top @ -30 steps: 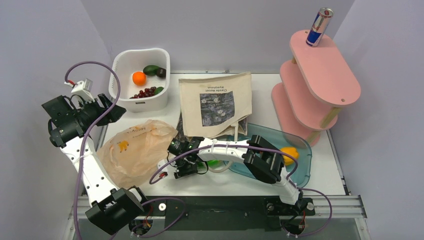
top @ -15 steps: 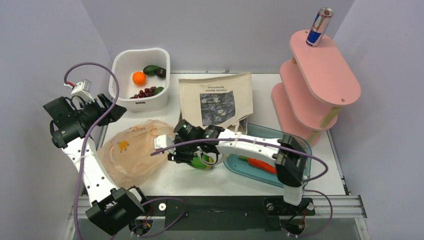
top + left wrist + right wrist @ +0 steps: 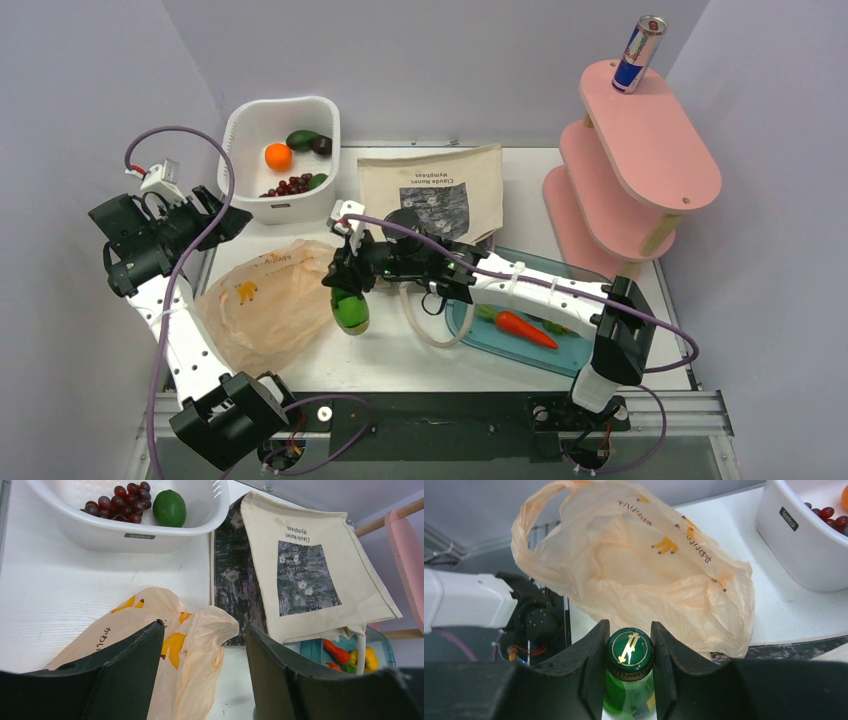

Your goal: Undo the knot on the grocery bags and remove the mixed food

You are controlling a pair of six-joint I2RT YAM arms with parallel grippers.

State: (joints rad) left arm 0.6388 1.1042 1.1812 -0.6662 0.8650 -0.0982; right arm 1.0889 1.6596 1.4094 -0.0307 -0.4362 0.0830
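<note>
The left hand is hanging released above the slack peach bag on the counter, while the right hand is grasping the green bottle by its neck just beside the bag. Doing this well likely means keeping that grip firm, carrying the bottle upright, and letting go only once its base is resting on the counter, clear of the tote and the tray holding a carrot.

Right pincer has carried the green bottle leftward.
</note>
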